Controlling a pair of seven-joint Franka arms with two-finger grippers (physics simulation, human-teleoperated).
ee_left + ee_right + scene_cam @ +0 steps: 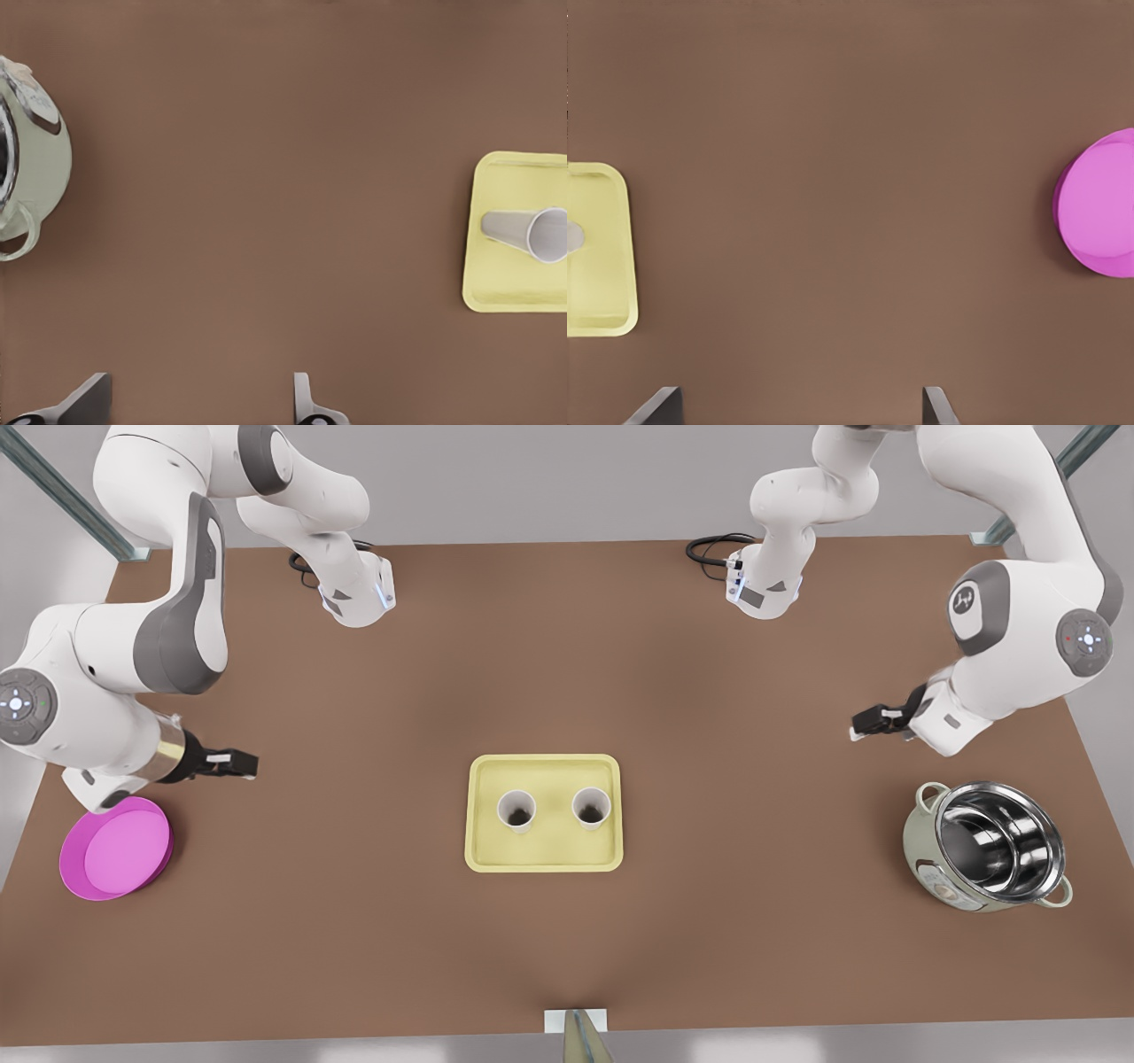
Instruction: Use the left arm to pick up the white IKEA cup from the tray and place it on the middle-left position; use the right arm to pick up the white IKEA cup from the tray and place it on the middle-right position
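Hands point down at the table, both gaping: right hand [244, 764] by magenta dish [115, 849], left hand [861, 724] near pot [988, 857].

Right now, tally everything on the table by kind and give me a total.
White cups: 2, both upright on the tray
Yellow tray: 1
Magenta dish: 1
Pale green pot with steel inside: 1
Total: 5

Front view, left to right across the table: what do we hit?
magenta dish → right gripper, open → tray holding first white cup, then second white cup → left gripper, open → steel pot
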